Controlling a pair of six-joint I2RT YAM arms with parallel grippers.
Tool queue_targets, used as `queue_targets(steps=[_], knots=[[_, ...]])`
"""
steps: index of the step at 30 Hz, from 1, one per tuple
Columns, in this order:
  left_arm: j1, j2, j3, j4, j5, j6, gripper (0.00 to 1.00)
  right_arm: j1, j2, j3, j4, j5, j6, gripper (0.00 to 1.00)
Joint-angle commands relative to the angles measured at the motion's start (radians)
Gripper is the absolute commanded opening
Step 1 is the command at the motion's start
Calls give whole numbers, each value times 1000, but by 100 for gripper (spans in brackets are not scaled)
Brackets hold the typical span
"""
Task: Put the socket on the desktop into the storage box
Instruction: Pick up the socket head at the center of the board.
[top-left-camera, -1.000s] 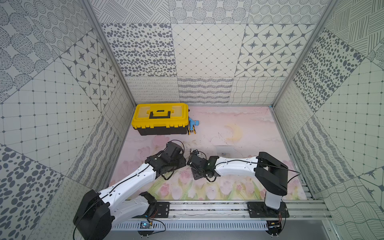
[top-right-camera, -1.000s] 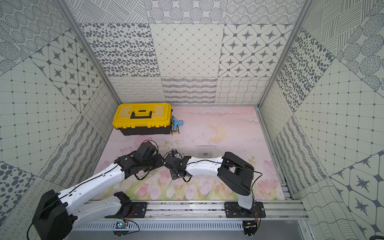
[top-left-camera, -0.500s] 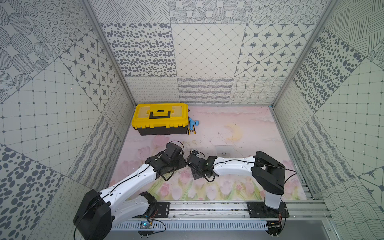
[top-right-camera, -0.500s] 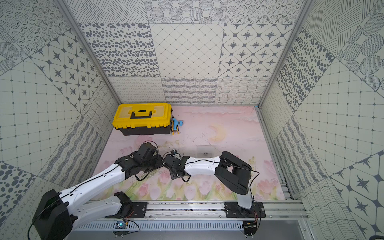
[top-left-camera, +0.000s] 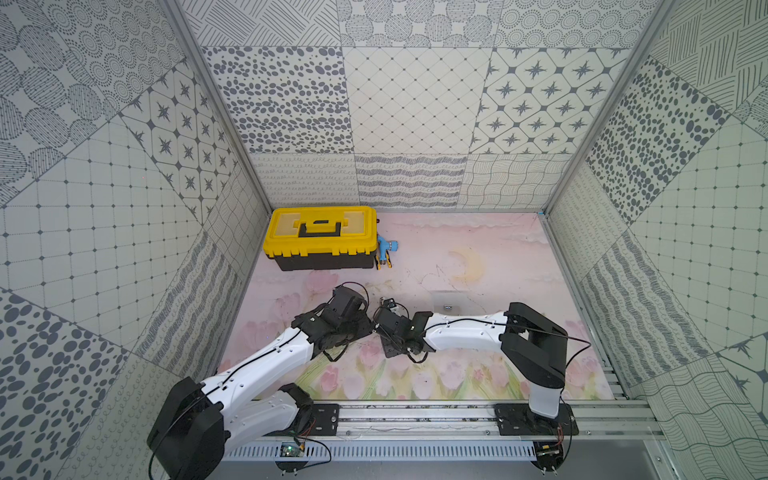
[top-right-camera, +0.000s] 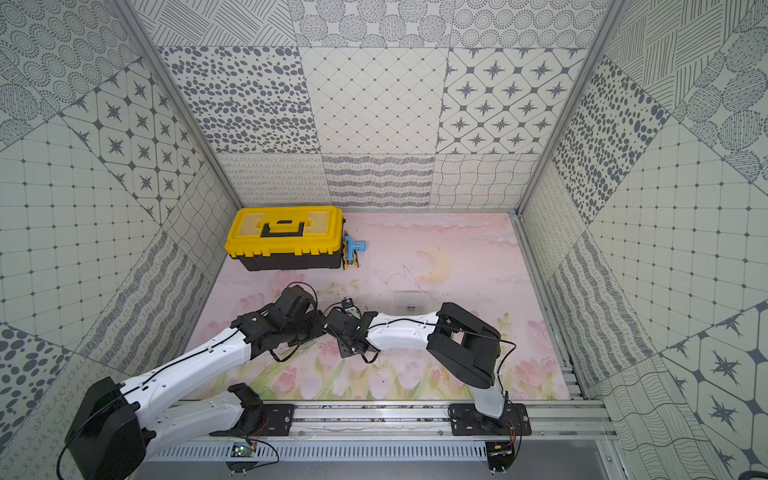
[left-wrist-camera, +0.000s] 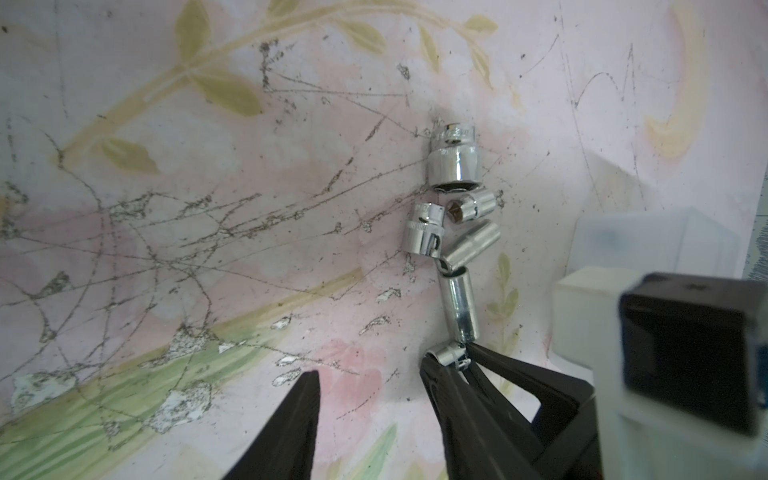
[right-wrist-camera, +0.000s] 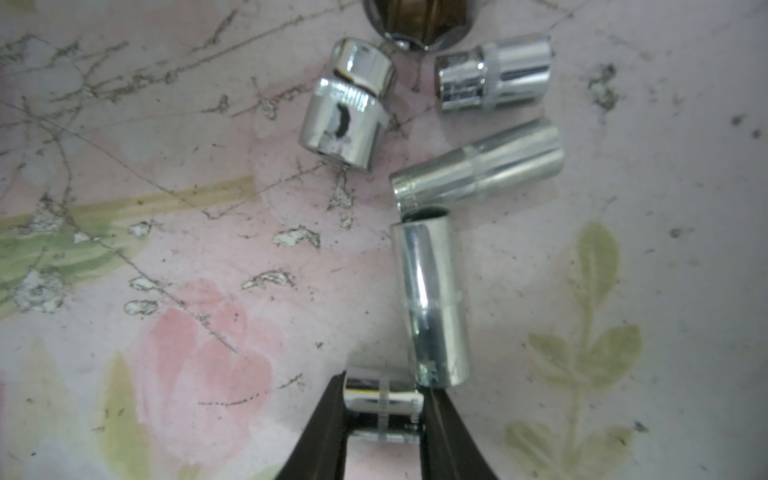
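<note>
Socket (right-wrist-camera: 382, 398) in right end effector (right-wrist-camera: 383, 388) (touching both jaws), 5 more sockets (right-wrist-camera: 436, 303) beside

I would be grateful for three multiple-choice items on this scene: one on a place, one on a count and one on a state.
1. Where does the yellow toolbox stand on the table?
A. In the far left corner
B. In the near right corner
C. In the middle
2. How many sockets show in the left wrist view?
A. Three
B. Six
C. Nine
3. What are the right fingers doing?
A. Standing wide apart over bare table
B. Gripping the toolbox handle
C. Pressing on both ends of a small socket

Answers:
1 A: both top views show it against the far and left walls.
2 B: five lie loose and one sits between fingers.
3 C: the right wrist view shows that socket wedged between them.
</note>
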Motion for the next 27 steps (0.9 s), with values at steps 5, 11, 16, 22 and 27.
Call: queue_targets(steps=[5,11,16,22,27], knots=[[7,9,5,9,18,-6,51,9,-24,-10,-13,3,6,9],[7,11,21,9,23,-5,51,24,-138,-47,-20,13,-24,0],[6,23,32,51,46,-8,50,24,-288,-96,-20,42,-71,0],[6,39,32,130,148,5,50,-100,-527,-182,-53,29,-90,0],[-13,58,46,207,224,14,49,-343,-814,-339,41,-257,-84,0]])
